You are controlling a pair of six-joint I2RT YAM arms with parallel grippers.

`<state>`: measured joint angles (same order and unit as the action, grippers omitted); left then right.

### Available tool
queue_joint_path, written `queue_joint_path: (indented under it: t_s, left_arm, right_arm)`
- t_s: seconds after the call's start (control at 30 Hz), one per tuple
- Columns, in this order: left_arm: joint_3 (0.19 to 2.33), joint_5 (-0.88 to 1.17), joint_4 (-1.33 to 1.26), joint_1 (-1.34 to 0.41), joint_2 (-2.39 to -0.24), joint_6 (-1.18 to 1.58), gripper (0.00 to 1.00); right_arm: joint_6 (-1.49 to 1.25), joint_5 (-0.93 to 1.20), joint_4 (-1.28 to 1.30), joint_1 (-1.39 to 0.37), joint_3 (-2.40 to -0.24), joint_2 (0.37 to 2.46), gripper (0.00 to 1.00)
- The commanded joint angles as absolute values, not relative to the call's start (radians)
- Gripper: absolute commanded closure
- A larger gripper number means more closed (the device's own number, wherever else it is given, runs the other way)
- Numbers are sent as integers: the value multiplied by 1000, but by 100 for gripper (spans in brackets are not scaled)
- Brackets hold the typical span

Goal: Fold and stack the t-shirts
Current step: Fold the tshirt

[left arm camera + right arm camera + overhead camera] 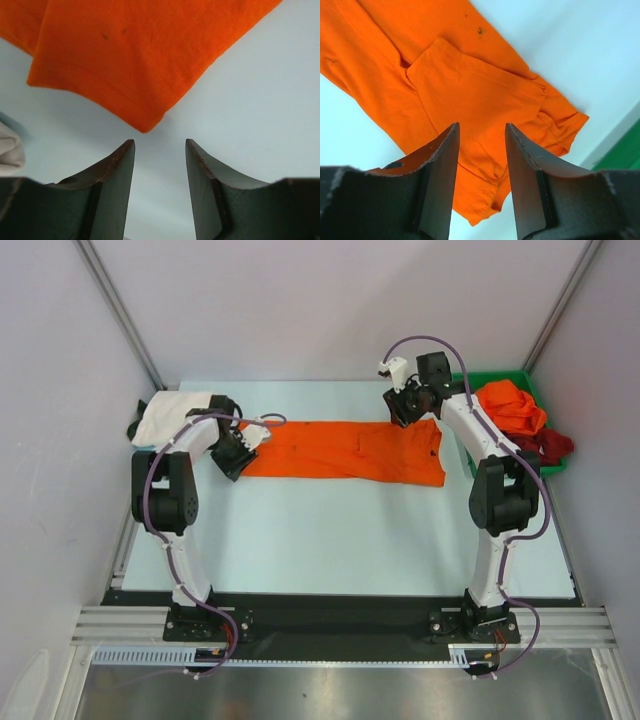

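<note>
Gaping and empty, my left claw [160, 145] and right claw [481, 127] hang at either end of the orange shirt [345, 450], a long folded strip on the table [330, 530] (light, limp, bound to sag), so I would pinch its end corners through every layer.

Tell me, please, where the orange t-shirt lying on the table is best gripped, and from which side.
Grip the orange t-shirt, which lies flat as a long folded strip, at its short ends. The left gripper, open, is just off one end corner and could slide in along the table under the layered edge. The right gripper, open, could likely pinch the other end from above.
</note>
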<state>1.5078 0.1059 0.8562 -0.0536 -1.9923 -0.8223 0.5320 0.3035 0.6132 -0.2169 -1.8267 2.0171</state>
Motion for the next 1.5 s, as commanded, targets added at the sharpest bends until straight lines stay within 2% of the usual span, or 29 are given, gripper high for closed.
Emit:
queue_joint_path:
  t_s: [0.0,0.2,0.47,0.57,0.6,0.67,0.7,1.03,1.07,1.47]
  left_arm:
    - [1560,104,871,-90,-2006,-885,49]
    - [1594,84,857,-101,-2066,-877,49]
    - [1586,15,807,-101,-2123,-893,55]
    - [1588,3,781,-101,-2149,-893,69]
    - [1592,3,782,-103,-2160,-894,79]
    - [1585,3,791,-106,-2158,-897,90]
    - [1577,3,792,-107,-2152,-905,100]
    - [1327,11,830,-143,-1921,-911,100]
    - [1307,9,834,-147,-1904,-910,100]
    - [1138,9,900,-198,-1729,-812,100]
  right_arm:
    - [546,296,606,-218,-1830,1983,53]
    - [555,287,607,-216,-1816,1977,53]
    - [554,272,607,-207,-1813,1974,53]
    - [549,258,601,-204,-1809,1979,53]
    - [546,252,600,-203,-1807,1980,53]
    - [543,218,589,-202,-1804,1980,53]
    - [542,203,583,-199,-1801,1982,53]
    - [440,112,552,-95,-1804,2065,52]
    - [428,104,557,-80,-1818,2078,49]
    - [388,218,591,-60,-1947,2258,39]
